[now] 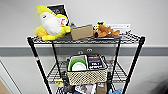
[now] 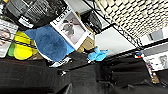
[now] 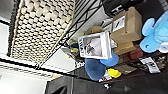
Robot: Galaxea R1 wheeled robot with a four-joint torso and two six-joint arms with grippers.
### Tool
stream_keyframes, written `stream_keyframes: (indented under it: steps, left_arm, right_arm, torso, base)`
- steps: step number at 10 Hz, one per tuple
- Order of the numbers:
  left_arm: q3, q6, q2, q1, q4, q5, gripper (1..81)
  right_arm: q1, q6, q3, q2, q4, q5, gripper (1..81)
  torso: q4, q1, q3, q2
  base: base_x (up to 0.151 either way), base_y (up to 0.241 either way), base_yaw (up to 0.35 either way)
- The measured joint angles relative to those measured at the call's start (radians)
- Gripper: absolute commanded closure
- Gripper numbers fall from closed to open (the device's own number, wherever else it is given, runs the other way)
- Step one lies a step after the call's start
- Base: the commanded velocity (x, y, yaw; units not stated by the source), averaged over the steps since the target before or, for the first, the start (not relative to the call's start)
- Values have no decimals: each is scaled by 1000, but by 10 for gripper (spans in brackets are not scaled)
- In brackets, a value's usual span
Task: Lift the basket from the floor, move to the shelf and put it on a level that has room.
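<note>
Beige woven black-rimmed basket (image 1: pixel 86 72) at front edge of black wire rack's (image 1: pixel 136 57) 2nd tier (image 1: pixel 120 73). My pincers' state: can't tell. Risk: overhang, may tip off.

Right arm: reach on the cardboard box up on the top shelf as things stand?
Probably not directly. The right wrist view looks close along the woven side of the basket, so that arm seems low, by the second level. The box stands on the top shelf, above it, with the wire grid between.
</note>
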Motion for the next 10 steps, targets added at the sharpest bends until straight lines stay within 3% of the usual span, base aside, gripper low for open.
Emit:
stream_keyframes:
  steps: [6,10]
  left_arm:
    - [-345,3,271,269,108,-132,10]
    - [-578,3,461,380,153,-162,10]
  right_arm:
    - [-284,0,-316,251,-142,65,10]
    - [-397,0,-544,401,-225,77,10]
  torso:
    - [0,-1,1,-1]
    - [0,-2,1,-2]
  base:
    - [0,0,0]
    - [0,0,0]
